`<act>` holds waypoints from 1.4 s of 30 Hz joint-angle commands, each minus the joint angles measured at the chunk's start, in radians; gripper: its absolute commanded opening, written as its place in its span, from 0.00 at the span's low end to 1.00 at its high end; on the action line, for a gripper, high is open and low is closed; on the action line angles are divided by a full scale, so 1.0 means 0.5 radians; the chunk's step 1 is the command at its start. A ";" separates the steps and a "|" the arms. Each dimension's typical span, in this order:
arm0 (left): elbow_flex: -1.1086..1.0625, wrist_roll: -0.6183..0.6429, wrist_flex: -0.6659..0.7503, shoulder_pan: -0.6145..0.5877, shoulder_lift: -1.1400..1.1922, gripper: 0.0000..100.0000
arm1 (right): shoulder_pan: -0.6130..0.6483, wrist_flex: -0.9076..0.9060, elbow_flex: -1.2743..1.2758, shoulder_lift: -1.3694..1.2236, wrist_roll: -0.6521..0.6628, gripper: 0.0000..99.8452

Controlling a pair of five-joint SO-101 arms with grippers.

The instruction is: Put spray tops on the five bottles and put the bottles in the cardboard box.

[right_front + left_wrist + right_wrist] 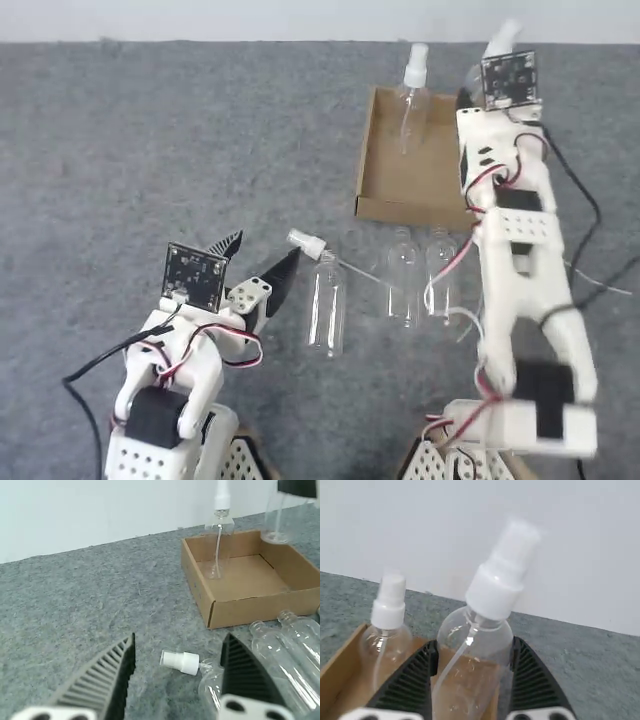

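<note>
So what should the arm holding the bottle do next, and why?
Probably the right gripper should ease its bottle down onto the floor of the cardboard box and let go. The spray top is on, the gripper is shut on the bottle, and it hangs over the box beside the capped bottle standing there. I can't tell whether it touches the floor yet.
</note>
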State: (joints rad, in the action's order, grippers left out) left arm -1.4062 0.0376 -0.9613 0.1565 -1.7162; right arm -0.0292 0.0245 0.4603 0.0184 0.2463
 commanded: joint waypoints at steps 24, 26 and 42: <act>-0.014 -0.018 0.077 -0.003 -0.028 0.25 | -0.029 0.468 -0.718 -1.051 0.028 0.01; -0.014 -0.018 0.077 -0.006 -0.031 0.25 | -0.029 0.465 -0.715 -1.054 0.028 0.01; -0.014 -0.018 0.077 -0.006 -0.031 0.25 | -0.014 0.450 -0.715 -1.057 0.043 0.01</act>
State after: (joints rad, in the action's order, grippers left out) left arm -1.4231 0.0376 -0.9613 0.1565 -1.7177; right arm -0.0307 0.2332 0.1688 -0.5232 0.2463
